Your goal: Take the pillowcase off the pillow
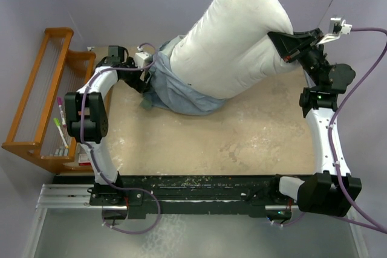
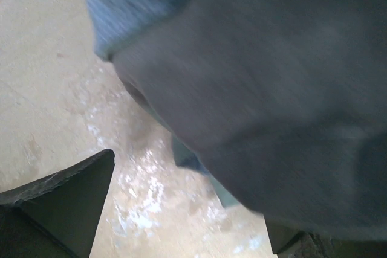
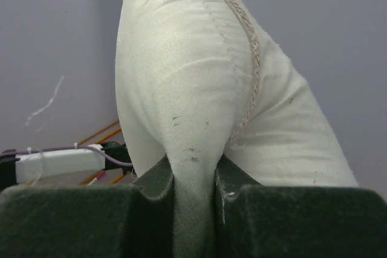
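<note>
The work is in the middle of the pulling-out step. The right gripper is closed tight on a pinch of fabric at one end of the pillow, near its stitched seam, and holds that end raised toward the far right corner. Most of the pillow is bare already. Only its lower end sits inside the pillowcase, which lies bunched on the table at the far left with the pale grey-blue inner side showing.

The left gripper is at the left edge of this bunch. In its wrist view the jaws stand wide, with bare table between them. The cloth hangs blurred over one finger, and I see no pinch on it.

In my judgement, the next move asks the left gripper to close on a good fold of the case and hold it low. The right arm then draws the pillow further up and to the right, until the last end slides out.

A wooden rack with some markers stands just beside the left arm, so it has little room for pulling to the left. The wall is also close behind the raised pillow
</note>
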You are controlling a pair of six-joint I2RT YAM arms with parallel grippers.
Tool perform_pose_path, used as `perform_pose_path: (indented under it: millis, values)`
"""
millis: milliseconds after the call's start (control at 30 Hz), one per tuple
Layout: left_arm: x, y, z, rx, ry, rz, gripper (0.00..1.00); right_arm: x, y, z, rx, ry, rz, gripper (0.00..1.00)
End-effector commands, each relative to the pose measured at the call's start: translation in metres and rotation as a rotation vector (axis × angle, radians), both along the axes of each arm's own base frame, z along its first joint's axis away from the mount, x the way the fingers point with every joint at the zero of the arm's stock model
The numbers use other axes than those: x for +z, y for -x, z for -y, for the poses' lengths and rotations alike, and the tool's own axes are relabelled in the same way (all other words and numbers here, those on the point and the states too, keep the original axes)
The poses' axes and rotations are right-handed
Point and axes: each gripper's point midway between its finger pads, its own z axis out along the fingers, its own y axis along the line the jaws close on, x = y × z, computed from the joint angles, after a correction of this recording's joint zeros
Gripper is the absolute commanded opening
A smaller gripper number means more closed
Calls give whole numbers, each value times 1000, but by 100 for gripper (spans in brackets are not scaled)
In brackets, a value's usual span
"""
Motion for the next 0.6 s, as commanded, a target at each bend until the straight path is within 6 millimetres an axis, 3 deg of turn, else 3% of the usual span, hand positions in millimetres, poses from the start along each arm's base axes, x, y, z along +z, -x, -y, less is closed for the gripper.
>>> perform_pose_path:
  millis: [0, 133, 200, 300, 333, 367, 467, 567]
  values:
    - [1, -31, 7, 38, 42, 20, 100, 36, 25, -1, 13, -38, 144, 0]
    - [-21, -35, 7, 45, 40, -48, 84, 46, 26, 8, 5, -111, 152, 0]
    - [-22, -32, 16, 16, 85, -78, 69, 52, 28, 12, 16, -163, 161, 0]
    - [-16, -31, 30, 3, 169, -108, 19, 60, 31, 16, 25, -212, 183, 0]
    - [-12, -32, 32, 10, 186, -106, 6, 62, 32, 18, 23, -218, 187, 0]
    - [-5, -35, 32, 25, 197, -92, 0, 65, 33, 18, 22, -218, 191, 0]
    - [15, -44, 21, 100, 170, -30, 0, 76, 35, 22, -4, -216, 205, 0]
    - [30, -54, -8, 222, 42, 47, 0, 98, 37, 37, -83, -252, 236, 0]
